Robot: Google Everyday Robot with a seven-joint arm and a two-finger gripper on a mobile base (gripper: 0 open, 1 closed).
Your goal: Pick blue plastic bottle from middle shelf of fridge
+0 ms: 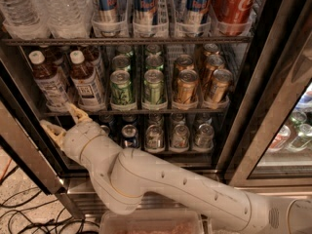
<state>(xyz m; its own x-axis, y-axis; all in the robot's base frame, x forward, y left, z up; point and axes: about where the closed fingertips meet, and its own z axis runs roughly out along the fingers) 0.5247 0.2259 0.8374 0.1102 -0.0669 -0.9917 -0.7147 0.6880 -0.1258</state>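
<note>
Two small blue plastic bottles of dark brown drink with white caps stand at the left of the middle shelf [146, 112], one on the left [48, 81] and one on the right [87, 82]. The fridge [253, 130] has its door open. My gripper [63, 121] is open and empty, just below the front edge of the middle shelf under these two bottles. One tan finger [77, 113] points up and left toward the left bottle's base, and the other finger [50, 130] points left. It touches neither bottle.
Green cans [121, 87] and gold cans [185, 86] fill the rest of the middle shelf. Water bottles [44, 9], tall blue cans [145, 6] and a red can [234, 4] stand above. Small cans [154, 136] sit below. The open door's edge [24, 155] is at left.
</note>
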